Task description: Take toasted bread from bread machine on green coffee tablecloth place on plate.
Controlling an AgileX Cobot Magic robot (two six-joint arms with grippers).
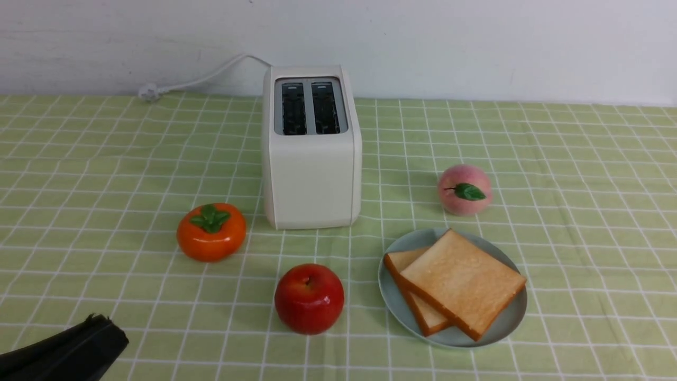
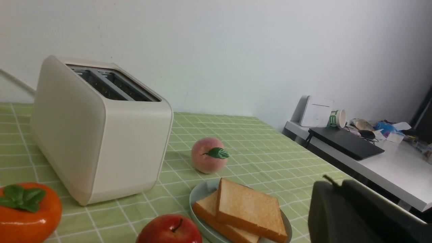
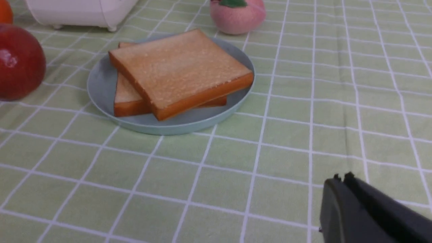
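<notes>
The green coffee tablecloth (image 1: 582,211) lies flat; a white wall (image 1: 476,42) stands behind.

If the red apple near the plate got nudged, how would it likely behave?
The red apple looks round and glossy, so it would probably roll rather than slide, and may slip in a pinch. It sits close beside the plate, so a push that way would likely bump the rim.
</notes>
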